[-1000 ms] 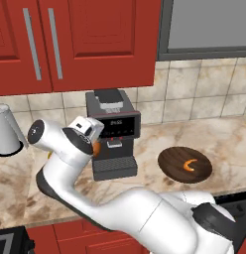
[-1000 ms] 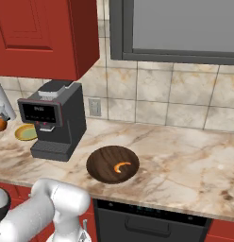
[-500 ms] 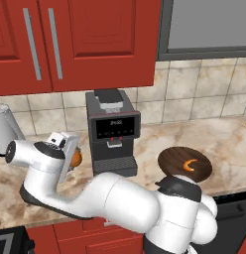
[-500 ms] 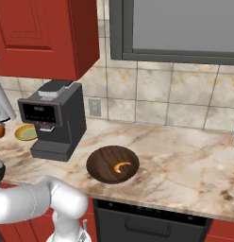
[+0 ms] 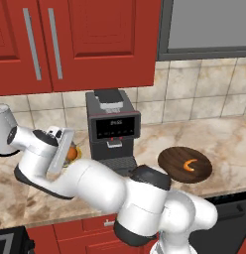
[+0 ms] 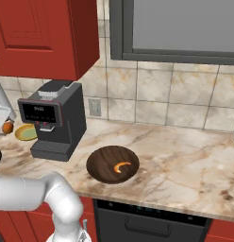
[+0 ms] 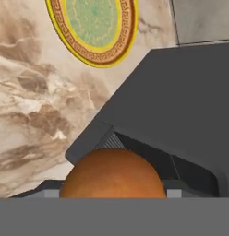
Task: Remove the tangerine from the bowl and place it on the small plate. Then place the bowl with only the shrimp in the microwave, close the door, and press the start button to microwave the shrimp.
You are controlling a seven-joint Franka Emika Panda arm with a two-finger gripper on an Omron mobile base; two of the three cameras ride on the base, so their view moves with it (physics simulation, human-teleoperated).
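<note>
My gripper (image 5: 68,150) is shut on the round orange tangerine (image 5: 72,153), left of the coffee machine and just above the counter. From the right base view the tangerine (image 6: 7,127) hangs next to the small plate (image 6: 26,133). Through the hand view the tangerine (image 7: 111,174) sits between my fingertips, with the yellow-rimmed, green-centred small plate (image 7: 91,26) further ahead on the marble. The dark wooden bowl (image 5: 170,161) rests on the counter to the right and holds just the curved orange shrimp (image 5: 189,164); both bowl (image 6: 101,165) and shrimp (image 6: 121,166) lie far from my hand. The microwave and its door are out of view.
A black coffee machine (image 5: 113,129) stands between my hand and the bowl; its base (image 7: 181,106) is close beside the tangerine. A white paper towel roll (image 5: 3,130) stands at the far left. Red cabinets (image 5: 75,42) hang above. A grey-framed panel (image 6: 185,28) is on the wall.
My arm has swung left and down with the tangerine, from in front of the coffee machine to its left side near the small plate. The bowl and shrimp stayed put.
</note>
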